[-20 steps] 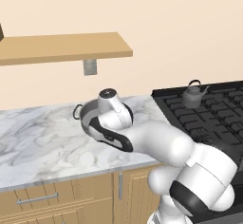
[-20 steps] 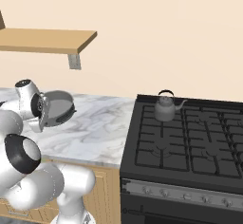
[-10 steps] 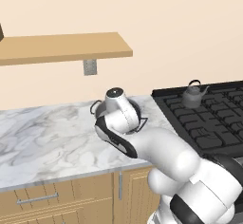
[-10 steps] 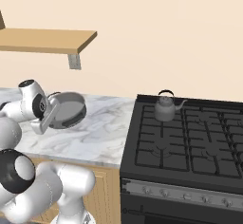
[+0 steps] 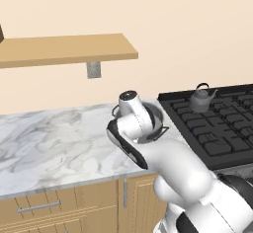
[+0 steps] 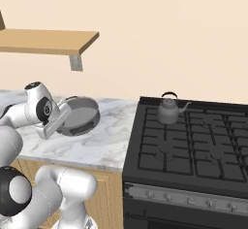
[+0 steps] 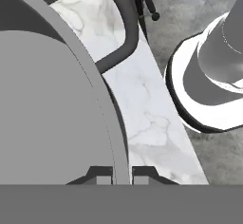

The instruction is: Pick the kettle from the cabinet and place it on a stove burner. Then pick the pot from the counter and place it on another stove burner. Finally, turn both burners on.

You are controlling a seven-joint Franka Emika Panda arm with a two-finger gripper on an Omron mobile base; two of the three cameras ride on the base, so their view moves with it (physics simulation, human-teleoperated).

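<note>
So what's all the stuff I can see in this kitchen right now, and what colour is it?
Small dark grey metal kettle with a black arched handle: one, on a back burner at the left of the stove.
Wide shallow grey metal pot: one, tilted above the counter, its rim clamped in the gripper.
White marble counter with grey veins: one, left of the stove.
Black stove with cast-iron grates: one, right of the counter.
Light tan wooden shelf with a grey bracket: one, on the wall above the counter.
Tan wooden drawers with metal handles: under the counter.
Robot's white arm and gripper: one, shut on the pot's rim.
</note>
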